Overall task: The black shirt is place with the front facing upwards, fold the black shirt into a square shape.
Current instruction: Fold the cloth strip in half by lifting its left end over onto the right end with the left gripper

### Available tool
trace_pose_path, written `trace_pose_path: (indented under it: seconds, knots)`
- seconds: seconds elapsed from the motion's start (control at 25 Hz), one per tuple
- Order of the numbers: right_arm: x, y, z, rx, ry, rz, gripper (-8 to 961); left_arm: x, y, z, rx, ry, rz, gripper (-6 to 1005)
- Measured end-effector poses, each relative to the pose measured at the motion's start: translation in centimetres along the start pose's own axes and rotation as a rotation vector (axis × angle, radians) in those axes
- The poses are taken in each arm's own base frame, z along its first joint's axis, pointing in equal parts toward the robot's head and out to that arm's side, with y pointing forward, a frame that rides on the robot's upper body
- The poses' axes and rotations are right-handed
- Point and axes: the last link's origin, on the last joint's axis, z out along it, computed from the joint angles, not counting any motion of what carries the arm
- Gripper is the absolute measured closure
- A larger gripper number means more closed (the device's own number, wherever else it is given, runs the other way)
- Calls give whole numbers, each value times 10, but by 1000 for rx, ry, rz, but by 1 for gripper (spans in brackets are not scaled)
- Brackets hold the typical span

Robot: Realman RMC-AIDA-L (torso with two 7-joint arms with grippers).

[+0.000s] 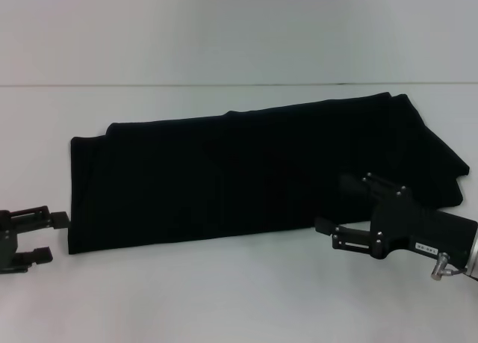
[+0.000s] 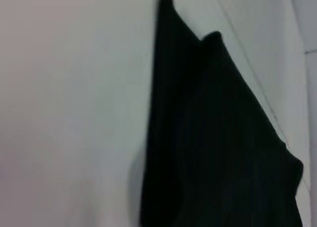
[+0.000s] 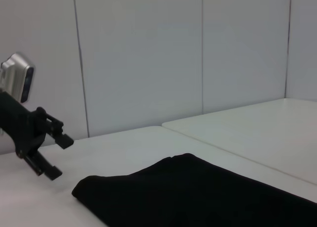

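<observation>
The black shirt (image 1: pixel 246 171) lies on the white table, folded into a long band running left to right; no lettering or neck label shows. It also shows in the left wrist view (image 2: pixel 218 138) and the right wrist view (image 3: pixel 198 192). My left gripper (image 1: pixel 51 238) is open and empty, just off the shirt's left end near its front corner. It also shows in the right wrist view (image 3: pixel 60 157). My right gripper (image 1: pixel 334 203) is open at the shirt's front edge near the right end, one finger over the cloth, one over the table.
The white table (image 1: pixel 224 298) extends in front of and behind the shirt. A pale wall (image 1: pixel 239 29) stands behind the table's far edge. A second white tabletop (image 3: pixel 257 128) shows in the right wrist view.
</observation>
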Motion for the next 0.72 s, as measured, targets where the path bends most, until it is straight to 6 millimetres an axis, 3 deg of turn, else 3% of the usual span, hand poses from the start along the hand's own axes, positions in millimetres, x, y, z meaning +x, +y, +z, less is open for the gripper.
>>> trace_pose_path:
  seconds: [0.32,0.72]
  knots:
    - [1,-2,1,19,3,4,12,-1,-12,9,28,45,-102,154]
    - [0,-3,4,17,12,-1,12,0,-12,20,37,55,-129,158]
